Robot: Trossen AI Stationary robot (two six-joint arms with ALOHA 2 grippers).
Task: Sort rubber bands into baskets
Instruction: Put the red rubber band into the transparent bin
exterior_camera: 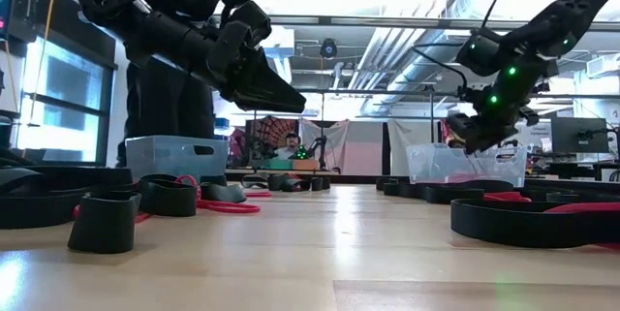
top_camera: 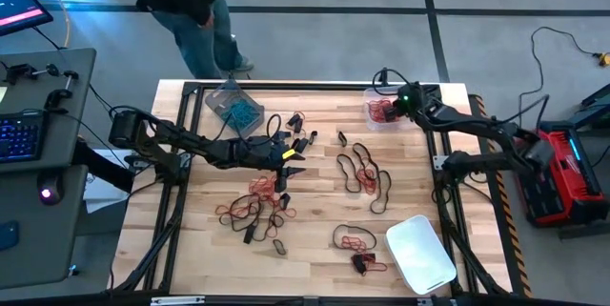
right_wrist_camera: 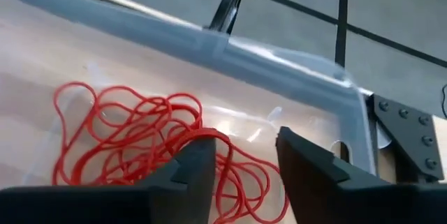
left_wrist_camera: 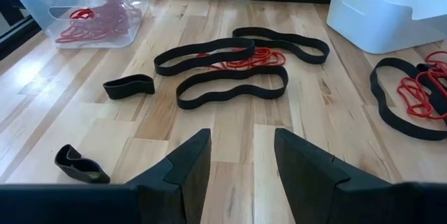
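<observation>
Over the clear basket at the table's far right corner, the right gripper hangs with its fingers apart and nothing between them; a tangle of red rubber bands lies on the basket floor just beneath. Near the table's middle, the left gripper hovers above bare wood, its fingers likewise parted and empty. Ahead of it lie long black bands with a few red ones among them. More red and black bands are scattered across the wooden table. A grey-tinted basket with teal bands sits at the far edge left of centre, and a whitish basket stands near the front right. A person stands beyond the table.
</observation>
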